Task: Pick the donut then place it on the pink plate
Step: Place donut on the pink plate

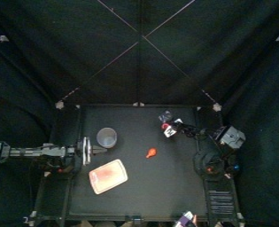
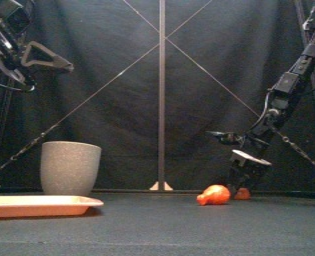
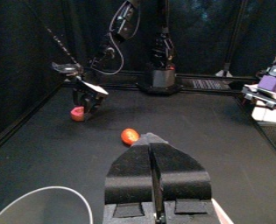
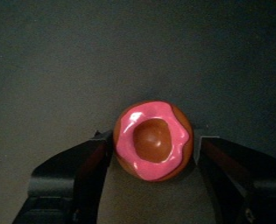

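Note:
The donut [image 4: 153, 142], brown with pink icing, sits between the two jaws of my right gripper [image 4: 152, 162], which is shut on it. The front view shows this gripper [image 2: 243, 172] low at the right, the donut [image 2: 243, 193] at its tips close to the table. From above, the right gripper [image 1: 170, 129] is at the back right of the table. The pink plate [image 1: 110, 177] lies front left, also visible at the front view's lower left [image 2: 40, 205]. My left gripper [image 3: 158, 175] is shut and empty, resting at the left [image 1: 82, 152] near the plate.
A tall grey speckled cup [image 1: 107, 136] stands behind the plate [image 2: 70, 166]. An orange-red toy [image 1: 150, 153] lies on the table between the plate and the right gripper [image 2: 216, 194] [image 3: 130, 136].

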